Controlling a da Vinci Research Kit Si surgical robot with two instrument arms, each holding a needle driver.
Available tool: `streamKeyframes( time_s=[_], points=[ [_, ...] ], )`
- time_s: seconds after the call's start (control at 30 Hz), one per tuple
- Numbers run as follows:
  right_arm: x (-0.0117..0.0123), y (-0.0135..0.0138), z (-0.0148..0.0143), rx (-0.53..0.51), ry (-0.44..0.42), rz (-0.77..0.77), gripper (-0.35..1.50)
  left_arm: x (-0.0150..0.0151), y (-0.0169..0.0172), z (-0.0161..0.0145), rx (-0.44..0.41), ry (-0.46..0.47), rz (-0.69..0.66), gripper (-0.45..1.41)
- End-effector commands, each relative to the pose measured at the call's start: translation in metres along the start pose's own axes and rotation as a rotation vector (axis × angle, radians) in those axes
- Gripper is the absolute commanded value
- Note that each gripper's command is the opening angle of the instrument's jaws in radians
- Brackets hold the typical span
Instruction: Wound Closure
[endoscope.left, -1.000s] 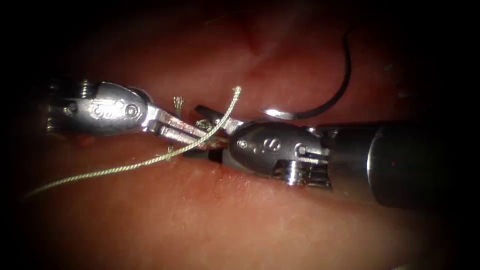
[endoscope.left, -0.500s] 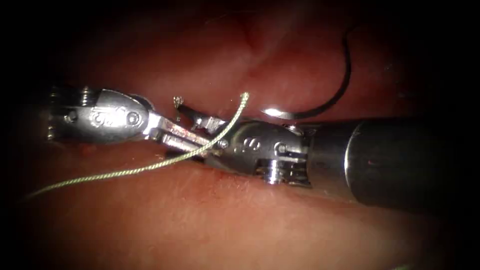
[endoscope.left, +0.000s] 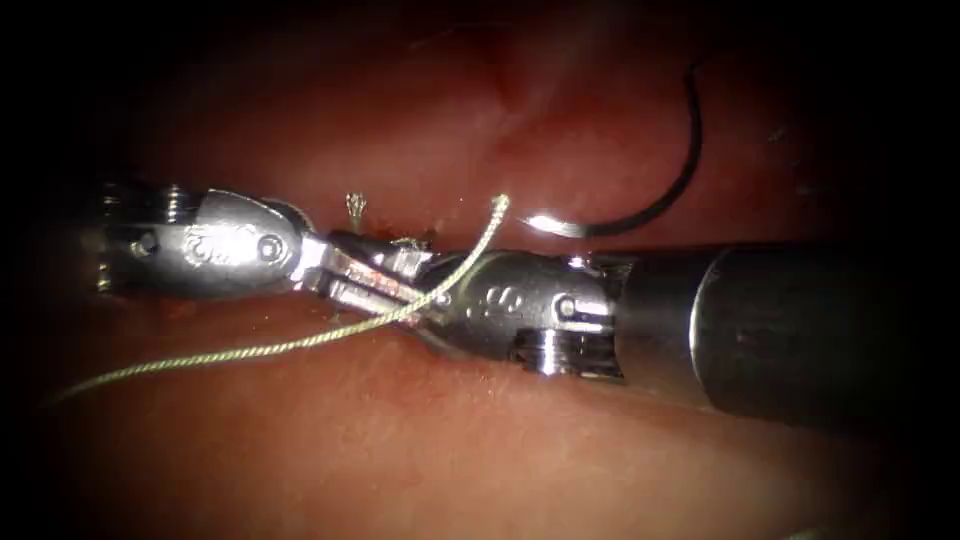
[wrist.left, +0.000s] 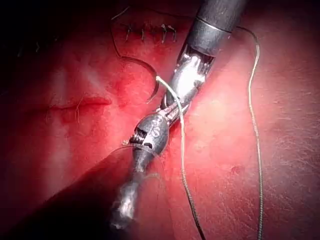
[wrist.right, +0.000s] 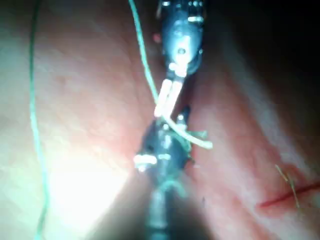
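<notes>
Tissue (endoscope.left: 420, 450): pork belly, moist with red fluid; the cut runs beneath the two tools.

Left pincer (endoscope.left: 375, 285): jaws closed on the thread (endoscope.left: 250, 350), tips meeting the right tool over the cut. Also seen in the right wrist view (wrist.right: 167, 100).

Right pincer (endoscope.left: 400, 262): tips lie against the left jaws beside a short cut end of thread (endoscope.left: 355, 208); whether its jaws are parted or closed cannot be told. No grasp is visible.

Thread: one strand trails from the left jaws away to the left of the cut; its free end (endoscope.left: 495, 210) rises across the right tool's wrist.

Needle (endoscope.left: 660, 195): curved, lying loose on the tissue beyond the right tool's shaft, held by neither tool, not in the tissue. Also in the left wrist view (wrist.left: 145, 70).
</notes>
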Motion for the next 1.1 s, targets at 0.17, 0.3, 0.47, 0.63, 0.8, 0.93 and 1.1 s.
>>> streamKeyframes(
  time_s=[0.17,0.3,0.47,0.63,0.8,0.93,1.1],
  points=[
    [0.0004,0.0002,0.0000,-0.016,-0.013,0.010,-0.35,-0.0005,-0.0003,0.0005,-0.001,0.000,0.003,-0.45],
    [-0.0002,0.0004,0.0002,-0.022,-0.021,0.001,-0.35,-0.0005,-0.0002,0.0003,-0.003,0.001,0.004,-0.45],
    [-0.0007,-0.0003,0.0005,-0.059,-0.044,0.041,1.38,-0.0007,0.0001,-0.0003,-0.009,0.002,0.007,-0.45],
    [-0.0005,-0.0007,-0.0002,-0.079,-0.056,0.064,1.48,-0.0012,0.0004,-0.0013,-0.013,0.003,0.011,-0.45],
    [-0.0006,-0.0010,-0.0017,-0.072,-0.052,0.062,1.48,-0.0016,0.0007,-0.0023,-0.011,0.000,0.015,-0.45],
    [-0.0007,-0.0010,-0.0034,-0.071,-0.054,0.064,1.48,-0.0020,0.0007,-0.0032,-0.003,-0.004,0.022,-0.45],
    [-0.0006,-0.0011,-0.0034,-0.078,-0.059,0.066,1.48,-0.0022,0.0006,-0.0035,0.005,-0.008,0.022,-0.45]
  ],
)
